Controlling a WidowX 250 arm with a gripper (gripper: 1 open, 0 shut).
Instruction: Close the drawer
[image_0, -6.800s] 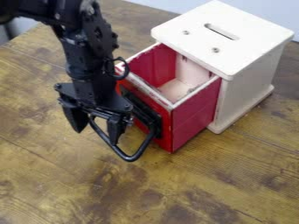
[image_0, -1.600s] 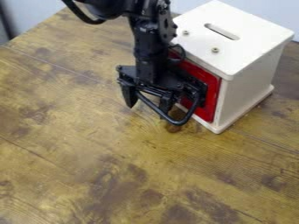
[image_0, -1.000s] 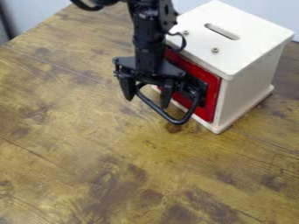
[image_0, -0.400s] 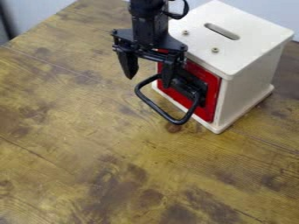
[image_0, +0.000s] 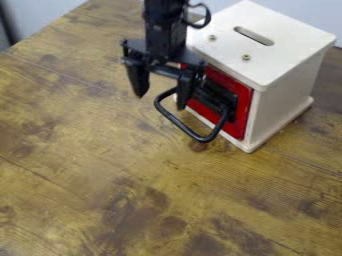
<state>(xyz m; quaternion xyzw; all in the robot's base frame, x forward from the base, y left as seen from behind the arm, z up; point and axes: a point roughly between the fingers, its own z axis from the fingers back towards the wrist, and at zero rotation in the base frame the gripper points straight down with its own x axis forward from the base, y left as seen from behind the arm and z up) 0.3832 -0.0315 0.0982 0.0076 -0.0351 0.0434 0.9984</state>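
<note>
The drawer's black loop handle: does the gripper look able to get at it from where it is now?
Probably yes: the gripper hangs just above and beside the handle in this view, and the loop juts out from the red drawer front with nothing seen blocking it. Depth is hard to judge.

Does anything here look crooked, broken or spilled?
Nothing stands out: the red drawer sits inside the white cabinet, its black loop handle sticking out in front, and I see no spill on the wooden table.
</note>
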